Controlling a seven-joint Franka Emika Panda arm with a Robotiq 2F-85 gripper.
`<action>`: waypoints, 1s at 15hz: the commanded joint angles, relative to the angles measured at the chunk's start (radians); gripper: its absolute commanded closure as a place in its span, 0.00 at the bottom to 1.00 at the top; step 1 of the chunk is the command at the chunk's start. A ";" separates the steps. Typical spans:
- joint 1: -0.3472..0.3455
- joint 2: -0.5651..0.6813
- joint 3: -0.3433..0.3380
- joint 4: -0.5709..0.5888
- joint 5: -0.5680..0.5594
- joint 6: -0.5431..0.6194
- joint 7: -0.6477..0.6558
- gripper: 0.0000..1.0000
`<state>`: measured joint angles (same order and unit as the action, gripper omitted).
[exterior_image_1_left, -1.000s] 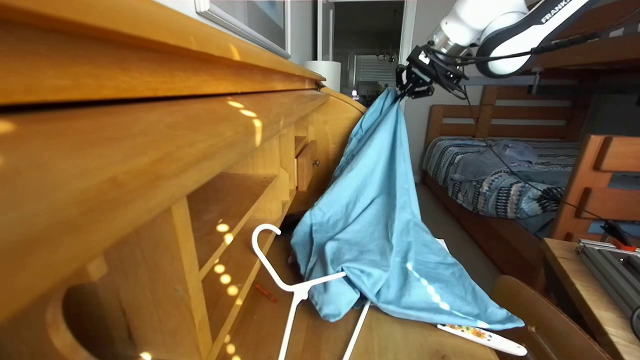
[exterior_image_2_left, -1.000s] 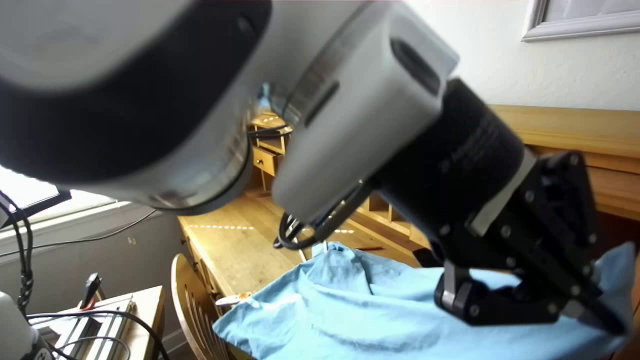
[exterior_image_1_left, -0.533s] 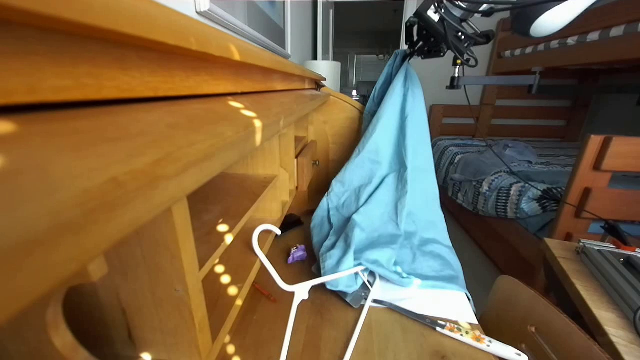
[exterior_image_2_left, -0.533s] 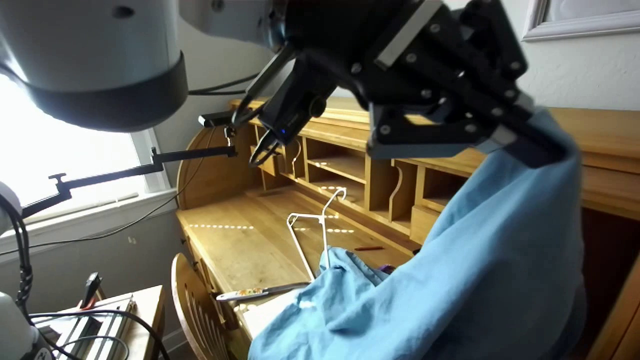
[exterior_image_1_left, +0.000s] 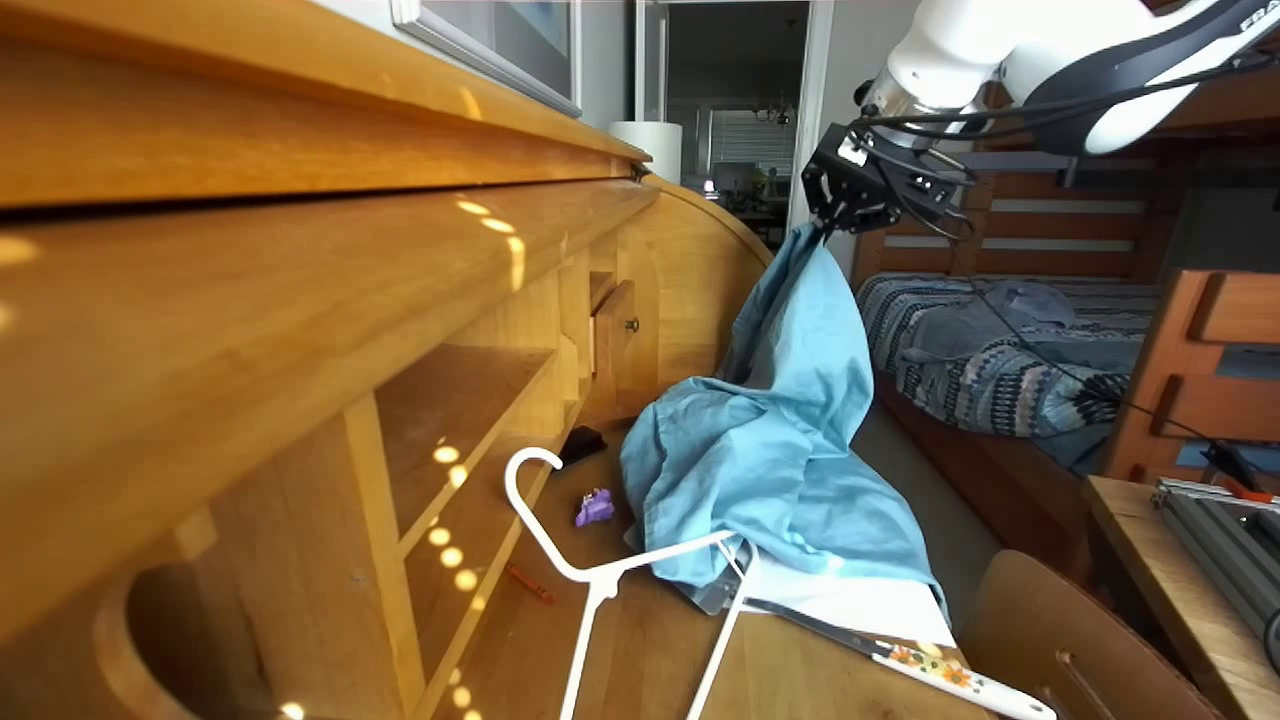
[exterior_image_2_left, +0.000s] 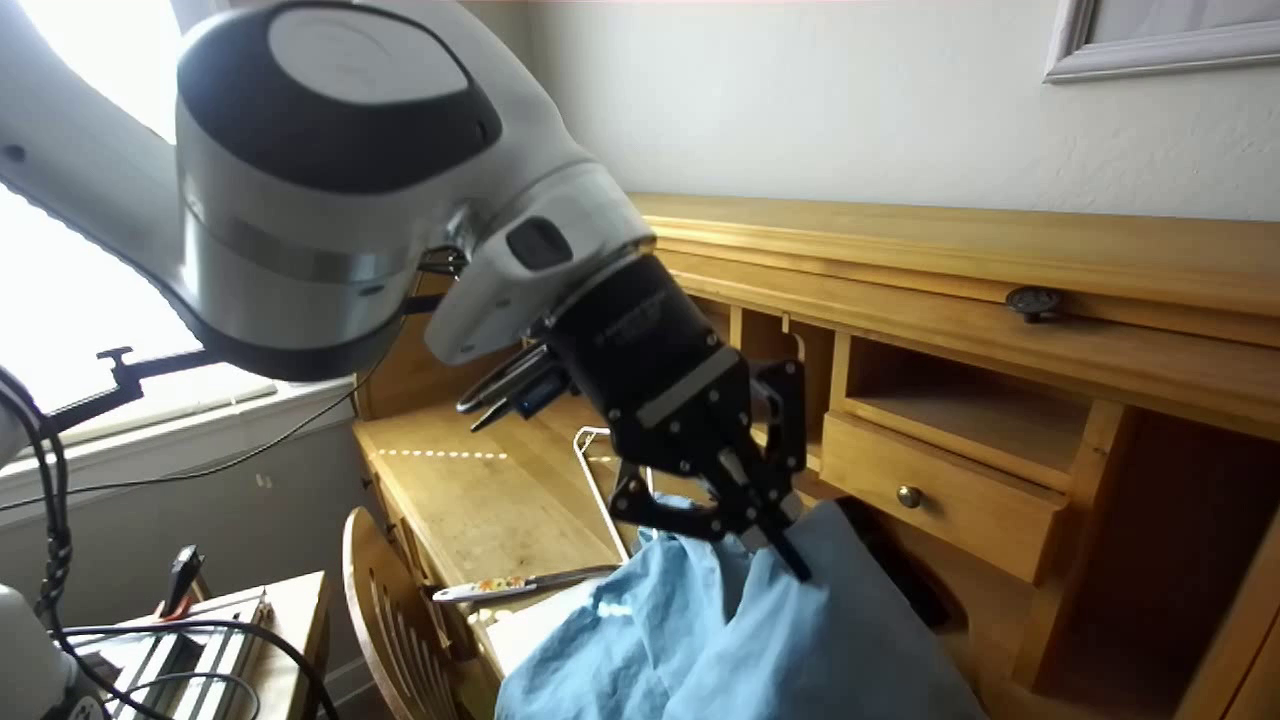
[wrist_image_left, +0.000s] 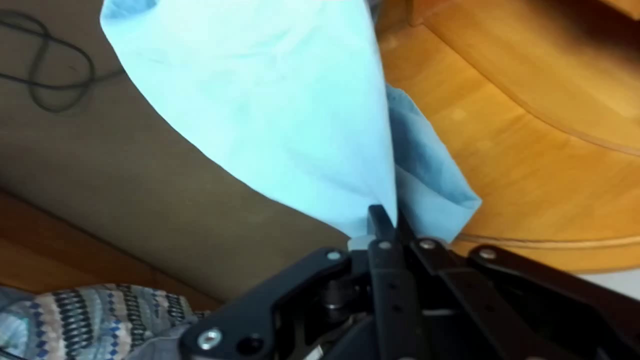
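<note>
Well, starting at the left in an exterior view, you see the big wooden desk (exterior_image_1_left: 480, 235) with little shelves (exterior_image_1_left: 465, 385) in it. Next comes a white hanger (exterior_image_1_left: 603, 577) with a curly hook. A small orange stick (exterior_image_1_left: 529, 584) lies close to it. Farther over, you can spot a dark thing (exterior_image_1_left: 583, 442), too small to name, and in front of that a little purple thing (exterior_image_1_left: 595, 507). Then comes the blue cloth (exterior_image_1_left: 785, 450). Its low part lies bunched up on the desk, and its top reaches up to your gripper (wrist_image_left: 392, 220). Your jaws are squeezed together and pinch that bit of cloth, as the wrist view shows you. The hanger's end is right at the cloth's low edge, but you can't tell if they touch. Some white paper (exterior_image_1_left: 860, 602) pokes out from under the cloth. Just by it lies a tool (exterior_image_1_left: 900, 659) with a flowery white handle. Farther right, you see a bed (exterior_image_1_left: 965, 470) with a patterned blanket (exterior_image_1_left: 1005, 398), a wooden chair (exterior_image_1_left: 1040, 615), and a small table (exterior_image_1_left: 1145, 530) with metal bars (exterior_image_1_left: 1225, 555) on it.
</note>
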<state>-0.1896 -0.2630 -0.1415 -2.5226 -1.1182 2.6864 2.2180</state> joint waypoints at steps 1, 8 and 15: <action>0.000 0.093 -0.058 -0.011 0.148 0.052 -0.033 1.00; -0.029 0.202 -0.157 0.011 0.339 0.122 -0.042 1.00; -0.116 0.252 -0.160 0.095 0.591 0.123 -0.145 1.00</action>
<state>-0.2851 -0.0523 -0.2974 -2.4750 -0.6359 2.7943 2.1327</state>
